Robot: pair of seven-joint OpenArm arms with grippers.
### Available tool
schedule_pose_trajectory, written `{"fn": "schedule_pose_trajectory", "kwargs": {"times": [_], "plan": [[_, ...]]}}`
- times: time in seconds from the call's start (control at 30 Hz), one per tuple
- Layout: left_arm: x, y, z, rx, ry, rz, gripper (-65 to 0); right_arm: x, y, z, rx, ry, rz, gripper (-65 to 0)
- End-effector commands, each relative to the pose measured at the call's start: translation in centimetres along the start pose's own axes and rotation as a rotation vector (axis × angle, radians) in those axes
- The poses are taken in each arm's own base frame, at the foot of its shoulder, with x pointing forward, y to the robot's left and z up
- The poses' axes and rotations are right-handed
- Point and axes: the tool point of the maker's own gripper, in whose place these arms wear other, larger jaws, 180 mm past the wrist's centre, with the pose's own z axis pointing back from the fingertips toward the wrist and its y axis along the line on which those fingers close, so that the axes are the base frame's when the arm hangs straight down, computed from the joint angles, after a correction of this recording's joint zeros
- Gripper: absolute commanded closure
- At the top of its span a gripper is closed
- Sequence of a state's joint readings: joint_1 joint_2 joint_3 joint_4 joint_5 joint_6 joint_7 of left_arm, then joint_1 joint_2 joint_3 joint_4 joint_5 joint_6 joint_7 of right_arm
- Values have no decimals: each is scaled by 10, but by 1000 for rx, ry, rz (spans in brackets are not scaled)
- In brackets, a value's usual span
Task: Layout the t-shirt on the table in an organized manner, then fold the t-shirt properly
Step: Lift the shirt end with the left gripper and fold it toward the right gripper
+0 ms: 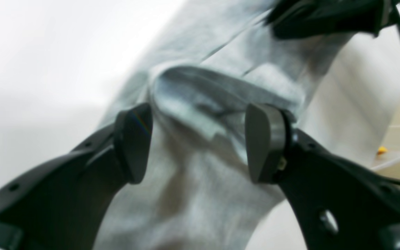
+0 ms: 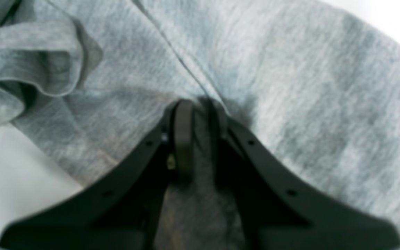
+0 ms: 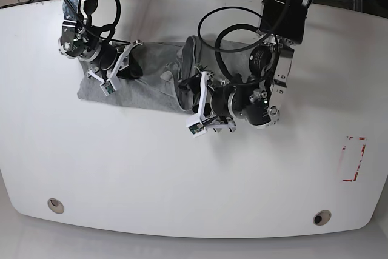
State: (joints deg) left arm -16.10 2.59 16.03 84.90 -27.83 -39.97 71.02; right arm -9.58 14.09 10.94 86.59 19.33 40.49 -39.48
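While the t-shirt [image 3: 145, 86] lies bunched on the far half of the table [image 3: 182, 174], left of centre, both arms reach down to it. At the left of the base view, the right gripper [image 3: 124, 65] presses into the shirt's left part; its wrist view shows the two dark fingers [image 2: 183, 139] drawn close together with a fold of grey cloth pinched between them — clenched on the t-shirt [image 2: 290, 86]. A rolled hem or sleeve edge lies crumpled at the far left of that view, with bare white table beneath it.

Further right, the shirt's middle rises in a heap by the left gripper [image 3: 193, 92], which comes in from the right. Its wrist view is blurred, yet the two pads [image 1: 134, 142] stand wide apart — released, gripping nothing — with the t-shirt [image 1: 200, 180] and its ribbed collar seen between and beyond them. Whether a pad brushes the cloth cannot be told.

Near the table's right edge sits a red tape rectangle [image 3: 354, 159], and two round grommets [image 3: 55, 205] mark the near edge.
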Motion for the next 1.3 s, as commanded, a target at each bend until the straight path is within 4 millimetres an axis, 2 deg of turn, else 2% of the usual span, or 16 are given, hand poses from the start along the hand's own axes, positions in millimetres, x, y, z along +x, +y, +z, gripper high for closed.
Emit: {"fn": "schedule_pose_trajectory", "kwargs": {"times": [0.0,0.17,0.27,0.33,0.63,0.97,1.13,1.27], "plan": [[13,9,-4,12,-10,0,-397,-32,-4,2,-30,148,20,-87],[19,0,-25,-20,21,22,-397,-32,-4,2,-30,148,20,-87],[25,-4,-26,-26,9,17,-396,-32,-5,2,-31,149,21,-87],[30,-4,-24,-27,-8,11,-396,-32,-5,2,-31,149,21,-87],[74,-20,4,-61,-182,-37,-396,-33,-4,2,-30,153,19,-87],[37,13,19,25,-102,-41,-394,-33,-4,2,-30,153,19,-87],[22,24,23,47,-68,-36,-394,-33,-4,2,-30,153,19,-87],[17,24,21,42,-54,-28,-394,-33,-4,2,-29,152,18,-87]]}}
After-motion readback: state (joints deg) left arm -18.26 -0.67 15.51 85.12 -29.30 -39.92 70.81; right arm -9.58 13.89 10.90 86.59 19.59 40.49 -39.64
